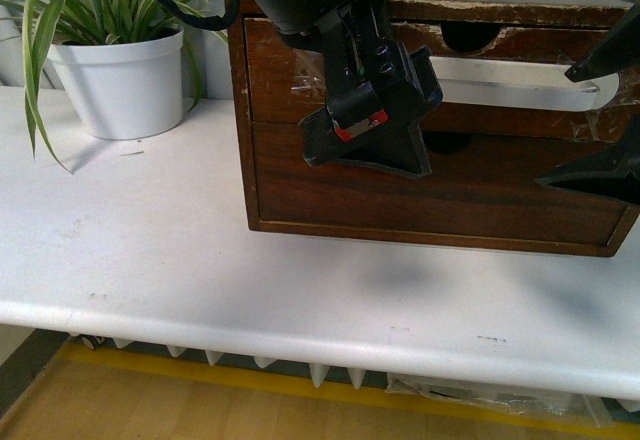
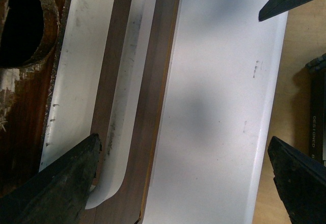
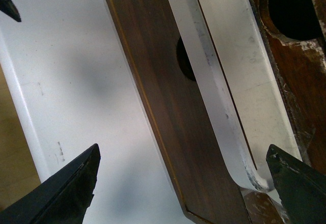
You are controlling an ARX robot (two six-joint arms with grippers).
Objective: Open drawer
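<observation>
The drawer (image 1: 290, 70) is the upper front of a dark brown wooden cabinet, with a long white handle (image 1: 520, 85) and a half-round notch (image 1: 470, 35) above it. It sits flush with the cabinet. My left gripper (image 1: 400, 110) is open, hovering in front of the drawer's left half, near the handle's left end (image 2: 109, 193). Its fingers (image 2: 66, 183) span the handle's end and the table. My right gripper (image 1: 556, 128) is open at the handle's right end (image 3: 244, 173). One of its fingertips (image 3: 300, 188) is close beside that end. Neither gripper holds anything.
A plain handleless drawer front (image 1: 400, 185) lies below the drawer. The cabinet stands on a white table (image 1: 150, 260) whose front edge is close to me. A leafy plant in a white pot (image 1: 120, 80) stands at the back left.
</observation>
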